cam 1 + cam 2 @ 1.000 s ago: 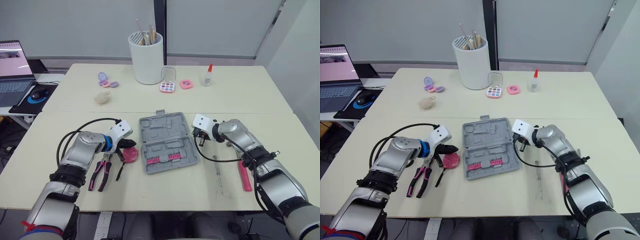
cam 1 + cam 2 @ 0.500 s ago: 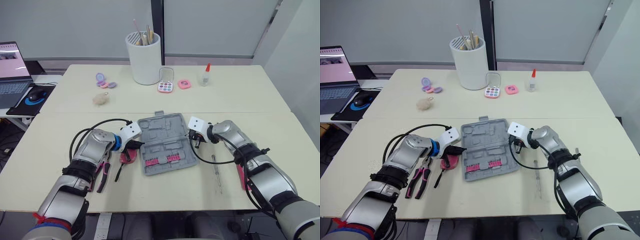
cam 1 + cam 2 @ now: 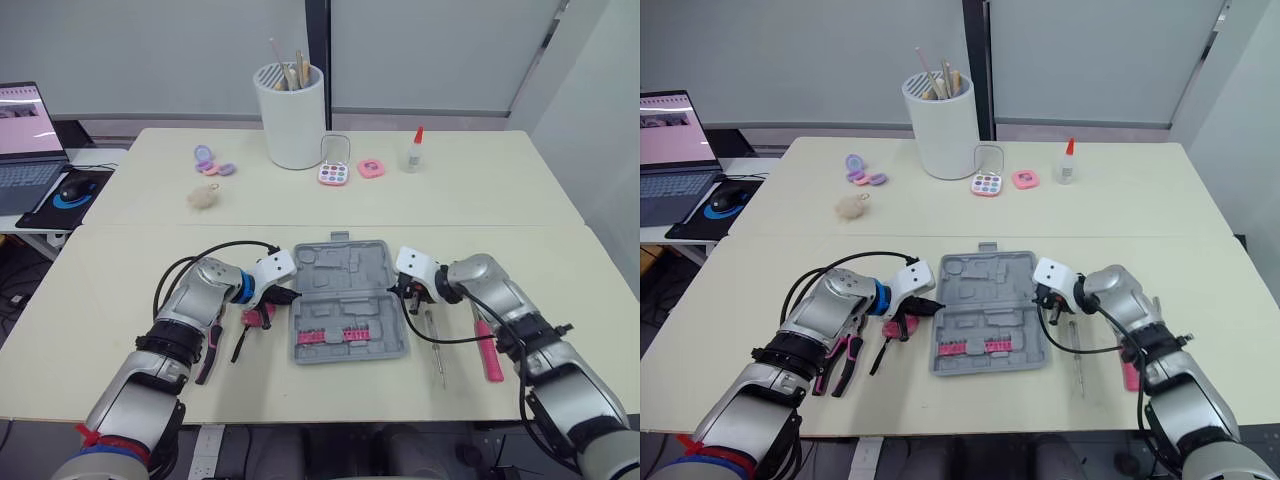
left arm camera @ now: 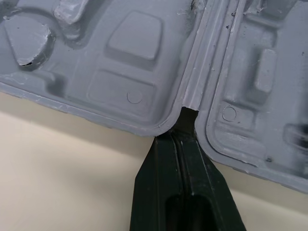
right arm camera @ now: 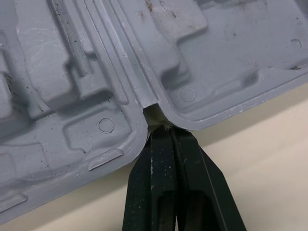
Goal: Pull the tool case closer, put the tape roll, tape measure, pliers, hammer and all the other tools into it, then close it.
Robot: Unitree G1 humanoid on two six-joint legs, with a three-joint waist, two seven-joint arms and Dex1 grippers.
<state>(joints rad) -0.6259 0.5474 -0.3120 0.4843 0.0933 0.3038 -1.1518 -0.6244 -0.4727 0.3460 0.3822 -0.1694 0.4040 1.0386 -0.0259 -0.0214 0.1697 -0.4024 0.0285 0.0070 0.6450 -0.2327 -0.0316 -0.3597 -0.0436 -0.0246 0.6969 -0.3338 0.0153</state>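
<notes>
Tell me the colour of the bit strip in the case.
Pink bit strip in the grey plastic tool case; left eye view best.

Both arms out front and low, elbows bent, forearms angled in toward each other, roughly mirrored. left arm comes in from its side, right arm from the other. left gripper points right and right gripper points left, tips facing each other, well apart. On both, the black fingers are pressed flat together with no gap. A white camera block tops each wrist.
</notes>
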